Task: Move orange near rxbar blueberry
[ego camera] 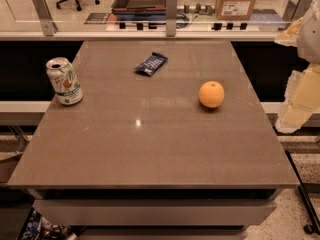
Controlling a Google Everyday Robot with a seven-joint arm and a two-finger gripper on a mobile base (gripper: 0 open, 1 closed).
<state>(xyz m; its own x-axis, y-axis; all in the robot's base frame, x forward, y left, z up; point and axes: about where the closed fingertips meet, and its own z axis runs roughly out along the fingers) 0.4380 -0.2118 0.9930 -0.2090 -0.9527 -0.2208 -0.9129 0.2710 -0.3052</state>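
A round, glossy orange fruit (pixel 211 94) sits on the right half of a flat grey-brown tabletop (pixel 150 154), roughly midway between the near and far edges. The small flat snack bar in a dark blue wrapper with white print (pixel 151 63) lies well apart from it, farther back and to the left near the table's centre line, turned at an angle. A white-and-green drink can with an orange picture (pixel 64 81) stands upright near the left edge, far from both. The robot's pale cream gripper (pixel 295 104) hangs beyond the table's right edge, off the surface and touching nothing, with the orange the nearest item to it; the claw is open. Behind the table stands a brown cardboard box (pixel 237 1)
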